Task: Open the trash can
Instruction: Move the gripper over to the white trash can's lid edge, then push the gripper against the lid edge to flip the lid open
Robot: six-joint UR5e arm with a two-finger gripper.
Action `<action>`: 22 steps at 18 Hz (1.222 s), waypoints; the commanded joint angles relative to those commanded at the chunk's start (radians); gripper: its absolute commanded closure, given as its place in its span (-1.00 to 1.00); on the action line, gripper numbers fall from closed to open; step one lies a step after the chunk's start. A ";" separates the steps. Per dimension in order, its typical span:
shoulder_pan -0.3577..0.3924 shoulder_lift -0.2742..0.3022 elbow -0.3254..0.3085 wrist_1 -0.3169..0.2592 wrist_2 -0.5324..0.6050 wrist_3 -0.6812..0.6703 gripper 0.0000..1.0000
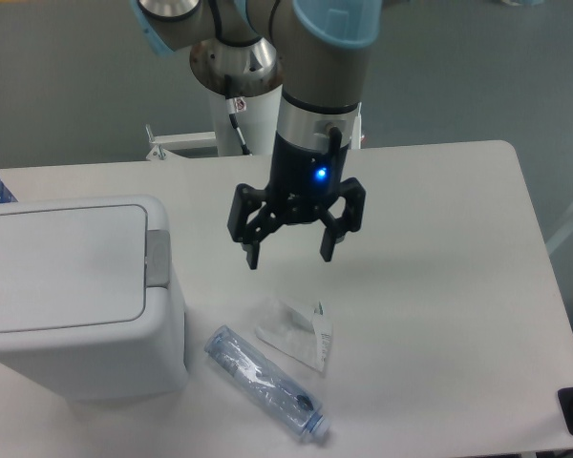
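No text, brand, number or sign can be read anywhere in this view. The small white tag (236, 102) on the black cable near the arm's base carries a reddish mark, too blurred to make out. The crumpled clear plastic wrapper (295, 331) on the white table (439, 286) shows a small dark printed spot near its edge, too tiny to read
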 joint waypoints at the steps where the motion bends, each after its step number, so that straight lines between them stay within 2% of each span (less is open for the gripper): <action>1: -0.006 0.006 -0.005 0.000 0.000 -0.002 -1.00; 5: -0.020 0.020 -0.011 0.003 -0.002 -0.029 -1.00; 13: -0.101 0.011 -0.017 0.021 0.005 -0.087 -1.00; 22: -0.115 0.002 -0.028 0.052 0.003 -0.115 -1.00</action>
